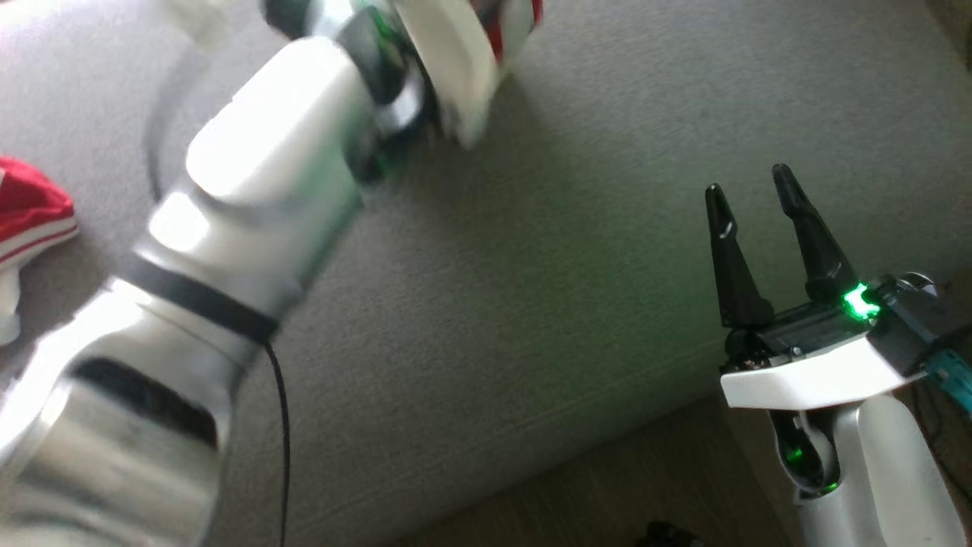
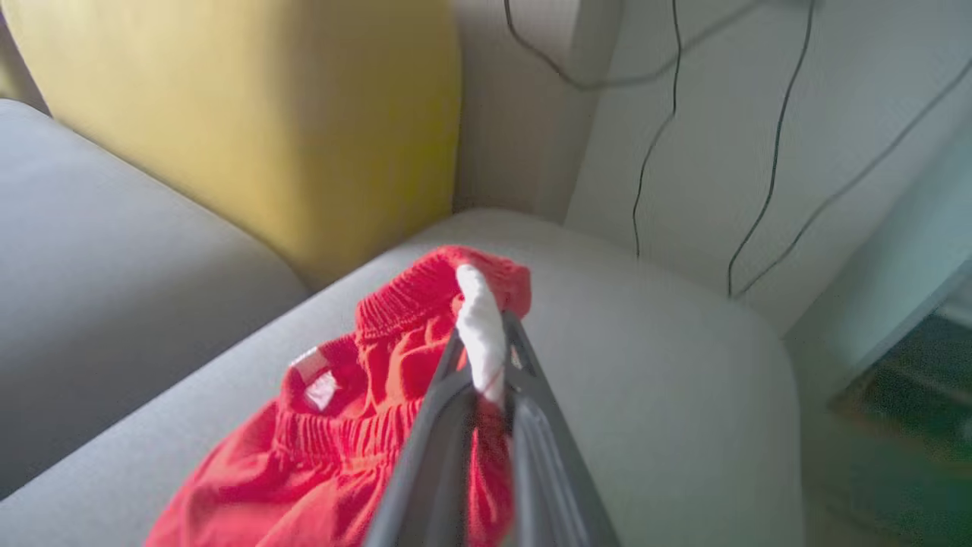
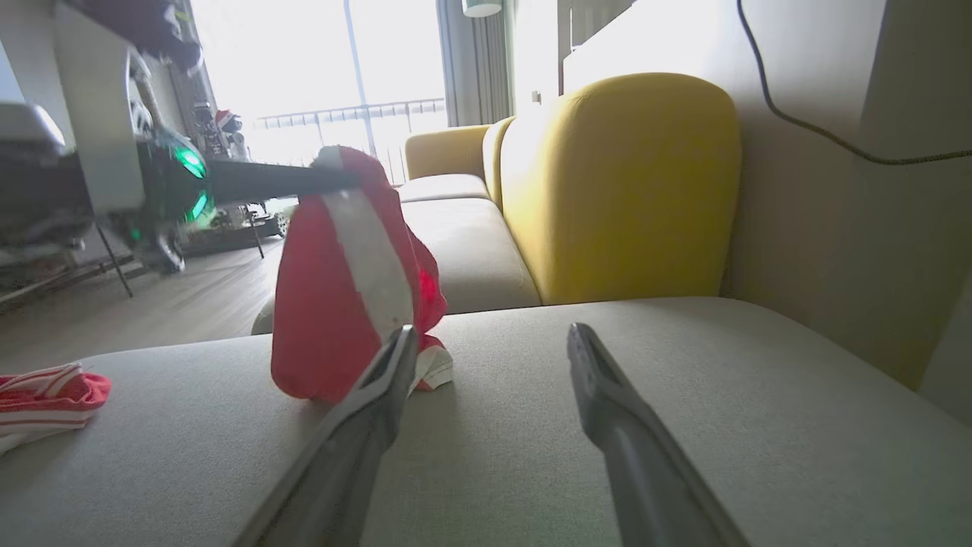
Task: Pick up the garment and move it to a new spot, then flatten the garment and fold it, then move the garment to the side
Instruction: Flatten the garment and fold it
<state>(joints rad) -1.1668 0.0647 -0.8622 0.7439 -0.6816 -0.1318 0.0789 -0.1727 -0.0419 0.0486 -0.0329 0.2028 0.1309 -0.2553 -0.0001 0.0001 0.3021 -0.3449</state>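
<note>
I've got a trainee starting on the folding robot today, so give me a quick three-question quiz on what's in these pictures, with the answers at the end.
1. True or false: the right gripper stands open with nothing between its fingers.
2. What is the left gripper shut on? A) the red garment, near its elastic waistband; B) a folded towel; C) a plastic bottle.
3. What does the striped garment lie on?
Key: 1 true. 2 A. 3 the grey sofa seat, off to the robot's left, apart from both grippers.
</note>
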